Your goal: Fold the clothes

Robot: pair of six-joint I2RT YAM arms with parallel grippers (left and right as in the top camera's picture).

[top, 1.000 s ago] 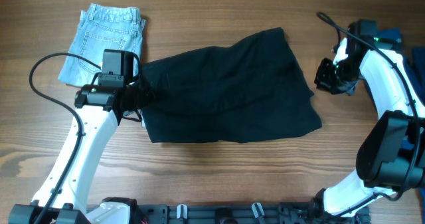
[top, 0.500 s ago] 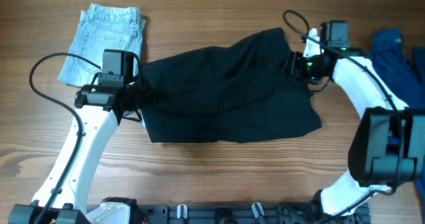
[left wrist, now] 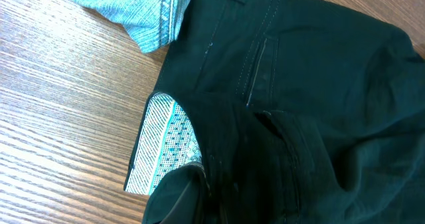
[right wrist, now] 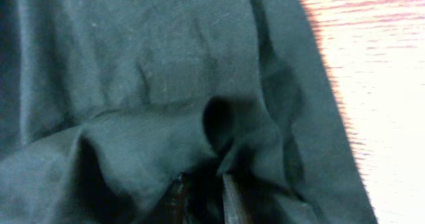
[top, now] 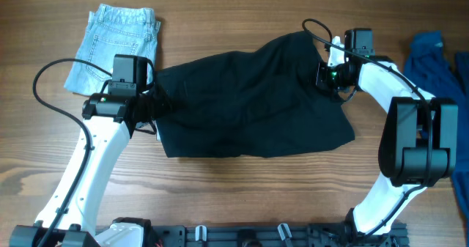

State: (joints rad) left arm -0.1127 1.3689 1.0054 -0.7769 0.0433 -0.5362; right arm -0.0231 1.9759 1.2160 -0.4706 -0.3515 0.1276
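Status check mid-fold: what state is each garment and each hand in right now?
black shorts, unfolded, spread wrinkled across the table middle.
denim shorts, folded, lying apart at the far left.
blue garment, unfolded, heaped at the right edge.
left hand, shut on the black shorts' left edge.
right hand, at their right edge, fabric bunched at its fingers; grip unclear.

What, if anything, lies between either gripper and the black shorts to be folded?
Nothing visible does. The left gripper is at the left edge of the black shorts, and the right gripper is at their upper right corner, both right against the fabric. The folded denim shorts lie off to the upper left.
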